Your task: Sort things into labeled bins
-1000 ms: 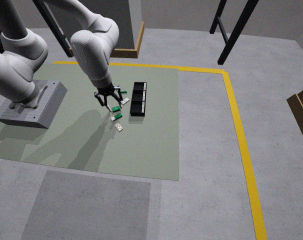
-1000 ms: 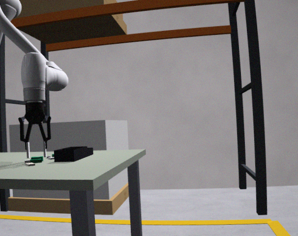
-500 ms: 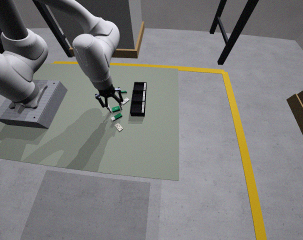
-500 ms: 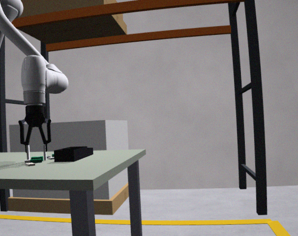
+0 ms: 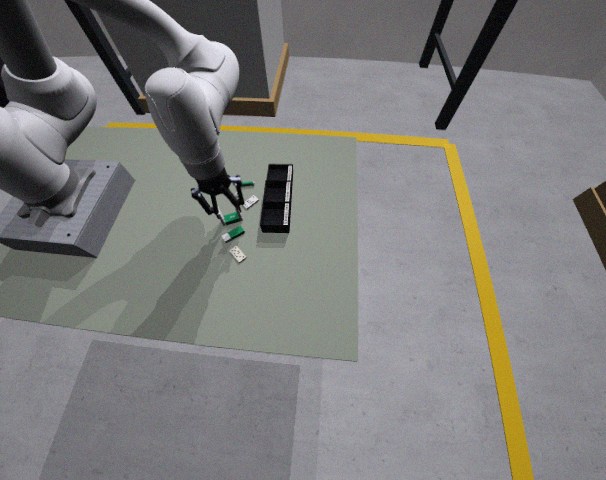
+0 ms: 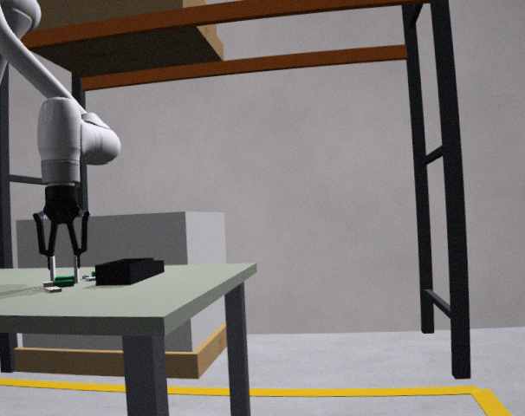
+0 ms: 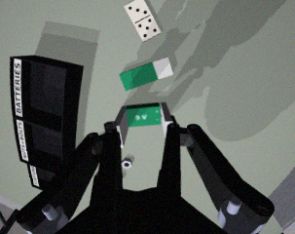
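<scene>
My gripper [image 5: 231, 217] [image 6: 65, 280] [image 7: 144, 112] points down, low at the table. It is shut on the green 9V battery [image 7: 144, 118], with one finger at each side; the battery rests at table height. A green block with a white end [image 5: 233, 234] [image 7: 147, 73] lies beside it. A domino [image 5: 237, 254] [image 6: 53, 289] [image 7: 142, 19] lies farther out. A small nut [image 7: 127, 164] shows between the finger links. Another white piece [image 5: 250, 202] and a green piece [image 5: 247, 183] lie near the bins. The black bins [image 5: 276, 231] [image 6: 113, 274] [image 7: 71, 112] are labelled BATTERIES, NUTS+BOLTS and a third, partly hidden label.
The three bins form one row close beside the things. The green table top [image 5: 313, 289] [image 6: 132, 306] carries them. The arm's grey base block [image 5: 107, 206] stands at the other side. A shelf rack [image 6: 450, 224] and a large grey box [image 6: 209, 250] stand beyond the table.
</scene>
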Action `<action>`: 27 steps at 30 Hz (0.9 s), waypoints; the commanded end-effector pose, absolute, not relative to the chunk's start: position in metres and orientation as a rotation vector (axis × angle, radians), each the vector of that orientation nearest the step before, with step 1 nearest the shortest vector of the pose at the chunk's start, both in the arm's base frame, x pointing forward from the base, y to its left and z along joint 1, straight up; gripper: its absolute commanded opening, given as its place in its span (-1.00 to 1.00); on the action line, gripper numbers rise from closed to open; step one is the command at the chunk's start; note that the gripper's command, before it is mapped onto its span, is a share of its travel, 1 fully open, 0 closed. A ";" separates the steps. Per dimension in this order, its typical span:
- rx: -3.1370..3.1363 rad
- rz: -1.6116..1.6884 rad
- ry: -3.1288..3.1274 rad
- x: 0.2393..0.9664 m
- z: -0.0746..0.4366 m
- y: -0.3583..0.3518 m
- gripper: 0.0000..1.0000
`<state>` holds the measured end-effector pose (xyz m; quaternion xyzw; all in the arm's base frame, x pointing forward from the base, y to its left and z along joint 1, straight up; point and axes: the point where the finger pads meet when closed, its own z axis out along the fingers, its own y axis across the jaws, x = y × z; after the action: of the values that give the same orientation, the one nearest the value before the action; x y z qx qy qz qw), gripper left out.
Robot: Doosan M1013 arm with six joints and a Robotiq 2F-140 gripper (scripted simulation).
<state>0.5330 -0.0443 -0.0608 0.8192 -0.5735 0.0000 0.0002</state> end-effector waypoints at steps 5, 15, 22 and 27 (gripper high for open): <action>2.573 0.000 -1.801 0.533 -0.061 -0.044 -0.43; 2.573 0.000 -1.801 0.533 -0.061 -0.044 -0.43; 2.573 0.000 -1.801 0.533 -0.061 -0.044 -0.43; 2.573 0.000 -1.801 0.533 -0.044 -0.044 -0.43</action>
<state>0.5329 -0.0443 -0.0516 0.8192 -0.5735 0.0000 0.0003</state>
